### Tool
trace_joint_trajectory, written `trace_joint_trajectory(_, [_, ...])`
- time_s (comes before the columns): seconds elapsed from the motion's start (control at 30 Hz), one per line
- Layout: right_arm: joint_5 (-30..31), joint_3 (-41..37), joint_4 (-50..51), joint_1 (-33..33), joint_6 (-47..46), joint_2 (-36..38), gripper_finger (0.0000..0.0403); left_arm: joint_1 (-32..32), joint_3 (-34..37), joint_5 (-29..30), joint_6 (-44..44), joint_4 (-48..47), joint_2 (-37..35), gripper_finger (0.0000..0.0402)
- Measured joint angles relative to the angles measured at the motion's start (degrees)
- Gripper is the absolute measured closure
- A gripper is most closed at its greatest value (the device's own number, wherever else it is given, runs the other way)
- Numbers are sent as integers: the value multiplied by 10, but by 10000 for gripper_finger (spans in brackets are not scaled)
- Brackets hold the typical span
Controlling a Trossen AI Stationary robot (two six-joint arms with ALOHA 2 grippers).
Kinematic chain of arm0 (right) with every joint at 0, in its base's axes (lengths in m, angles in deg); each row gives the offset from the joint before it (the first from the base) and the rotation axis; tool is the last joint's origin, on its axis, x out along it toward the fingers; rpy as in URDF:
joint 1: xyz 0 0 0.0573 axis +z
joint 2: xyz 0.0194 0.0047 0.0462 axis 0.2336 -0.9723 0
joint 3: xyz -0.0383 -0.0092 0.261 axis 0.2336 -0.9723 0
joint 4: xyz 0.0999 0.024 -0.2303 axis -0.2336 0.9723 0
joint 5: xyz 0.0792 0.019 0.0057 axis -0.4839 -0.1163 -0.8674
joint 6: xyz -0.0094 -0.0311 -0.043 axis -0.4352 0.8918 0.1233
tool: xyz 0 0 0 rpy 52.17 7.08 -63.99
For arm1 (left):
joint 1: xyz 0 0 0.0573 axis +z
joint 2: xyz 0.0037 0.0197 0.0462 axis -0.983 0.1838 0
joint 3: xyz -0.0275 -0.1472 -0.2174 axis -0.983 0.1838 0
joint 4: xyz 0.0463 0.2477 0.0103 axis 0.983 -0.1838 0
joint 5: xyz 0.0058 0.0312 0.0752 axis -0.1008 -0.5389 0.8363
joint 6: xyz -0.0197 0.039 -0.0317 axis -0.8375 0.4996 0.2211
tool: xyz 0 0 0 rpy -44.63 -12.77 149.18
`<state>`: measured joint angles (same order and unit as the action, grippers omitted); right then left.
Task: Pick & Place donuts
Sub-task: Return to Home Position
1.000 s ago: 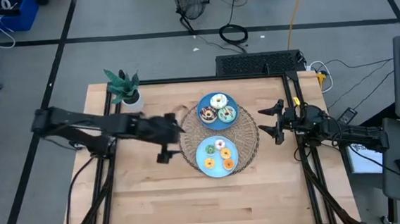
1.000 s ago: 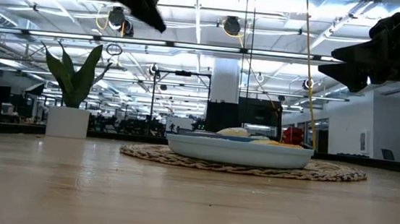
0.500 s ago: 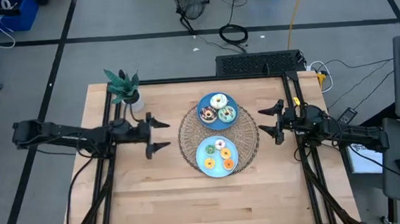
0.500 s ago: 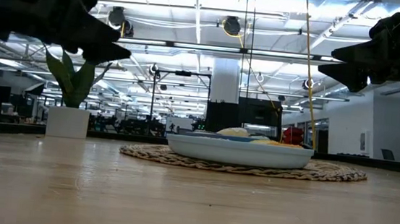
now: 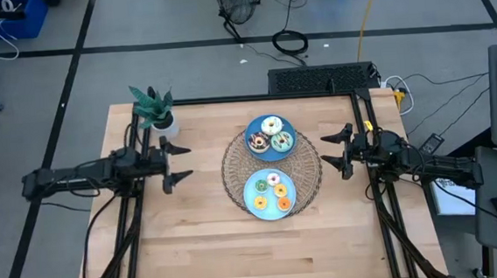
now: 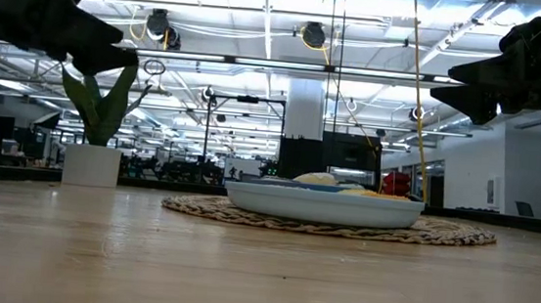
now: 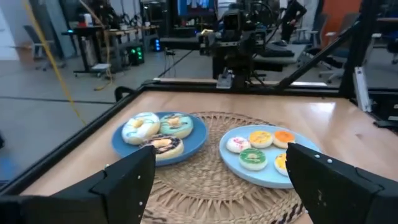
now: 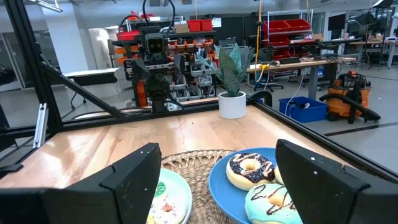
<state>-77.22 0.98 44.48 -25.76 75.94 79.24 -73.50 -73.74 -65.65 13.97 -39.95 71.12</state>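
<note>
While both arms hang over opposite bench (image 5: 239, 253) edges in the high view, the left gripper (image 5: 180, 162) and right gripper (image 5: 326, 150) stand empty with jaws spread, well apart from the woven mat (image 5: 310, 171) at the centre. On the dark blue plate (image 5: 252, 147) lie three donuts (image 5: 271, 126); the light blue plate (image 5: 256, 201) holds five donuts (image 5: 275, 180). At bench height, both grippers hover high above the wood. Each wrist view frames both plates between wide-open fingers.
</note>
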Motion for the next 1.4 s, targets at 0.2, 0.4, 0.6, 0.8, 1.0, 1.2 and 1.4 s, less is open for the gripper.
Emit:
trace_joint_trajectory(0.2, [0,0,0,0,0,0,99,0,21,25,0,-46,-85,50])
trace_joint_trajectory(0.4, [0,0,0,0,0,0,99,2,61,20,-8,-37,-136,49])
trace_joint_trajectory(0.6, [0,0,0,0,0,0,99,0,61,24,-1,-36,-130,50])
trace_joint_trajectory(0.8, [0,0,0,0,0,0,99,0,61,23,-6,-34,-112,52])
trace_joint_trajectory(1.0, [0,0,0,0,0,0,99,0,63,25,-6,-19,-110,56])
trace_joint_trajectory(1.2, [0,0,0,0,0,0,99,0,63,25,-6,-14,-110,49])
trace_joint_trajectory(1.4, [0,0,0,0,0,0,99,0,63,25,-6,-12,-110,50])
